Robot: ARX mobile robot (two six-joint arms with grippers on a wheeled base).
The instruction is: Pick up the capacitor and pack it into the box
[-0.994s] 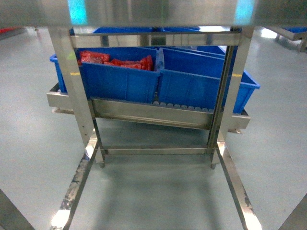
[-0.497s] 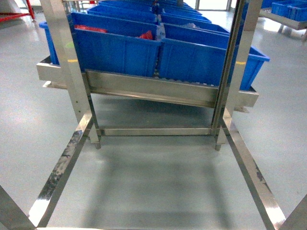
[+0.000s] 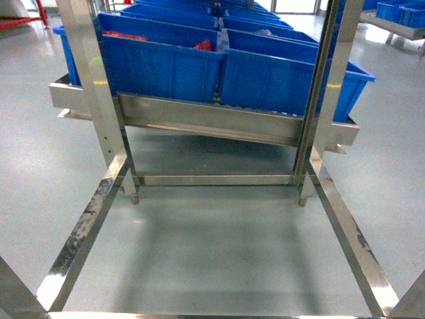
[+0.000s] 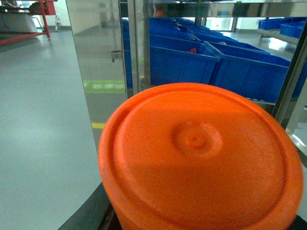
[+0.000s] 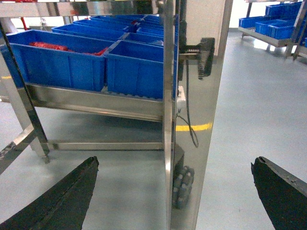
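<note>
A: Where do our hands stand?
B: Our right hand (image 5: 175,191) is spread wide and holds nothing. An orange round lid (image 4: 199,153) fills the left wrist view, so we cannot tell our left hand's state.
A: And the box?
B: Not in any view. Beyond the steel rack (image 3: 99,126) sit blue bins (image 3: 166,66); they have barely shifted since half a second ago.

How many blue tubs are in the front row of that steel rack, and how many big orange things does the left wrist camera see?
Blue bins in the front row: 2
Orange round object: 1
Total: 3
More blue bins stand behind the front row, but they overlap too much to count.
</note>
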